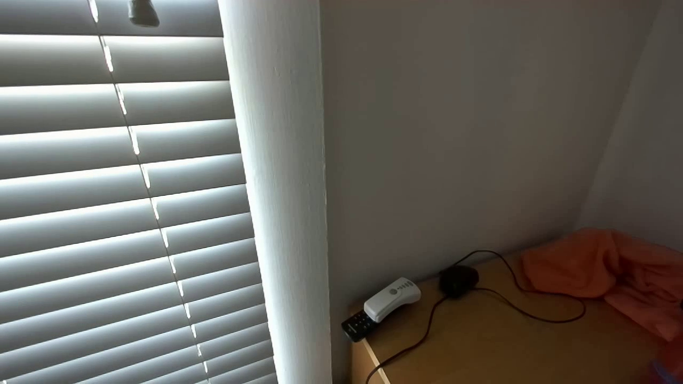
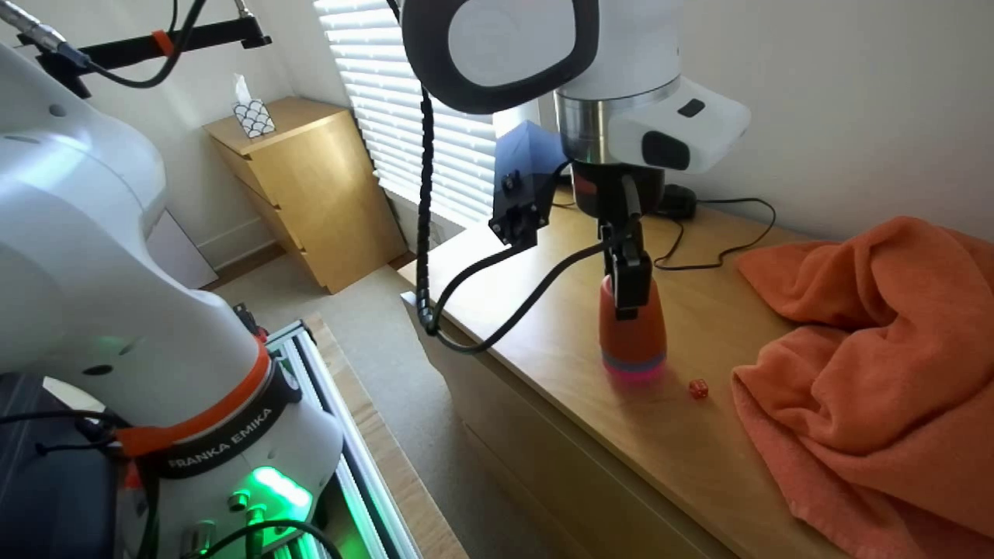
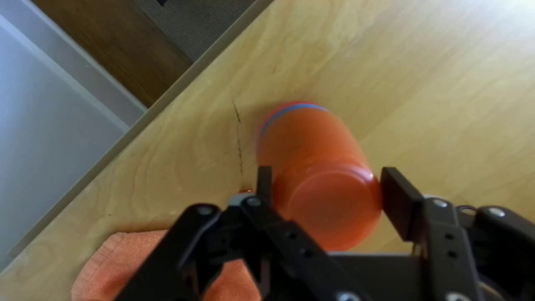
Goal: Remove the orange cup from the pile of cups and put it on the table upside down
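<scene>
My claw (image 3: 326,183) grips the orange cup (image 3: 330,205), topmost in an upside-down pile (image 2: 637,345) on the counter (image 2: 555,334).
Fingers (image 3: 399,196) sit against both sides; a blue cup (image 2: 634,363) and a pink cup (image 2: 634,376) peek out below. I should draw the orange one straight up, slowly, so those two stay put. It is already mouth-down, so no turning: set it level, left of the pile, away from the red die (image 2: 698,388) and orange towel (image 2: 893,404) at right.
</scene>
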